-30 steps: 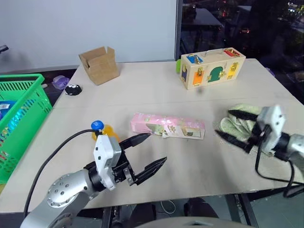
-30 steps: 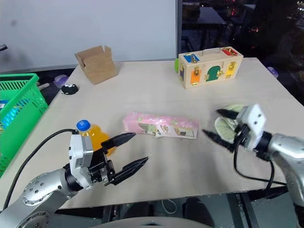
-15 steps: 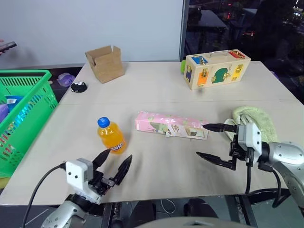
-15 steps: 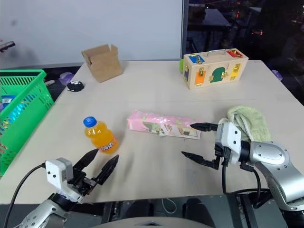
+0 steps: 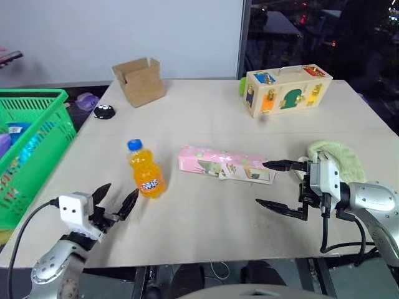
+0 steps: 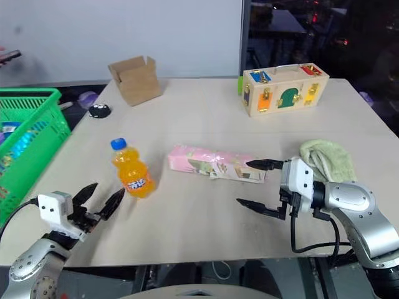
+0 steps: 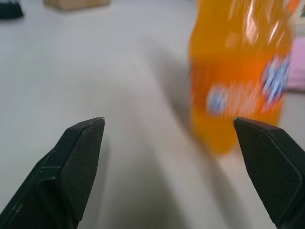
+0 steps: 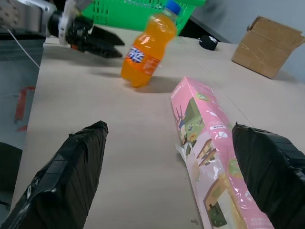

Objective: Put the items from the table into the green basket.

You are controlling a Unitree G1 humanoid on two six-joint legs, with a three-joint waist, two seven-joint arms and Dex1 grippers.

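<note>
Now the orange-drink bottle stands upright on the pale, smooth bench, toward the near left part. It is clear plastic with a round blue cap and an orange, blue and white label (the writing on it is too blurred to read). Just to its right, a little apart, lies the pink carton, long and flat, with small printed pictures on its face. The green basket with lattice plastic walls and a thick rim stands beside the bench at the far left.

The left tool is near the bottle, on its near left side, fingers spread wide and holding nothing. The right tool is at the right end of the carton, also wide open and empty, one finger over the carton's end.
</note>
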